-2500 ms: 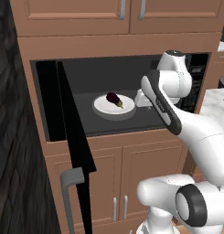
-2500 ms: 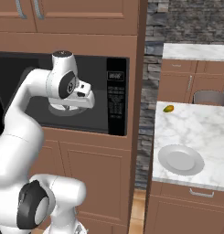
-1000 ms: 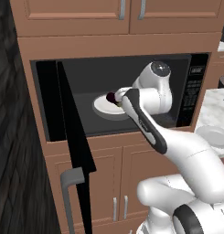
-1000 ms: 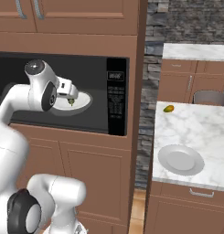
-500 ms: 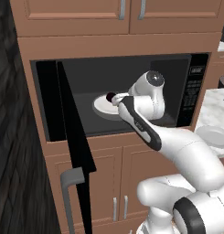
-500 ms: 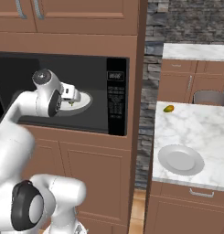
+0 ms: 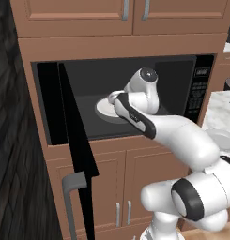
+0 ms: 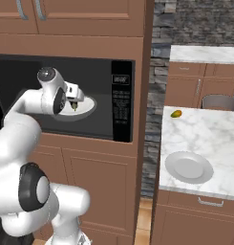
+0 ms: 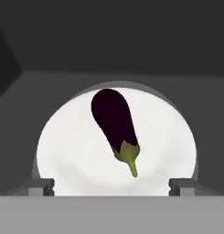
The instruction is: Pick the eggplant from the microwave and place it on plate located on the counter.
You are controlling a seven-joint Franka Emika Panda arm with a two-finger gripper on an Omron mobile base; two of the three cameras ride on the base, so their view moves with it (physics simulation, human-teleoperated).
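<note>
Right by the hand: the gripper (image 9: 111, 185) is wide open, holding nothing. One dark fingertip (image 9: 40, 186) shows low on one side of the hand view and the other shows low on the far side.
Eggplant: the eggplant (image 9: 114, 124) lies on a bright white plate (image 9: 72, 151) inside the microwave (image 8: 122, 103). It sits ahead of the fingers, in line with the gap between them, and is not touching them. Its green stem end points back toward the hand.
What could go wrong, slip: the eggplant is round and smooth. I think it may roll or pop out if the fingers close on the thin stem end and not the fat middle.
What could go wrong, bump: the arm is deep in the dark box. I think it may hit the white plate or the box edge on the way out, and the tall door (image 7: 72, 140) stands open close by.
Far off: the grey-white plate (image 8: 189, 167) waits on the counter (image 8: 209, 136), well apart from the microwave. A long carry may shake a weak hold loose.
</note>
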